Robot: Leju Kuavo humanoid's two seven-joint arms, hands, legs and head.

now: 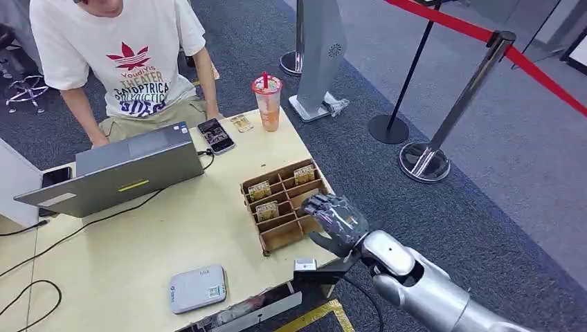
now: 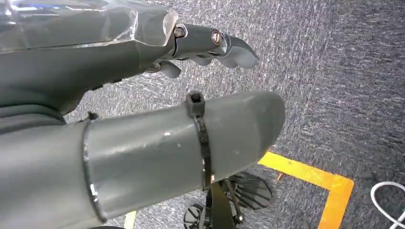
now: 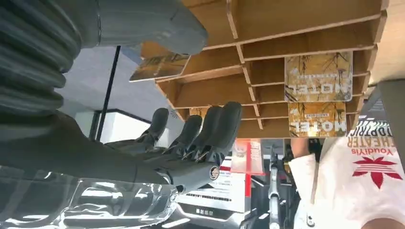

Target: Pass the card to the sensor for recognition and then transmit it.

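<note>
- The right hand (image 1: 335,220) sat just right of centre in the head view, at the right edge of the cardboard divider tray (image 1: 280,236); in the right wrist view its dark fingers (image 3: 210,128) reached toward the compartments and the thick thumb (image 3: 157,26) lay against a card (image 3: 160,67); whether the card was pinched I could not tell.
- The left hand (image 2: 210,45) appeared in the upper part of the left wrist view over grey carpet, fingers nearly straight, holding nothing.
- In the tray stood upright hotel cards: one at its upper right (image 1: 304,173), one at the upper left (image 1: 259,190), one lower (image 1: 267,209).
- The tray rested on the pale table (image 1: 159,242), near its right edge.
- A white sensor box (image 1: 198,288) lay at the lower left of centre, well apart from the tray.
- An open laptop (image 1: 124,173) stood at the left; a phone (image 1: 216,135) and an iced drink cup (image 1: 268,102) lay toward the top centre.
- A person in a white printed T-shirt (image 1: 131,55) leaned over the table at the upper left.
- Stanchions with red rope (image 1: 477,79) stood at the upper right.
</note>
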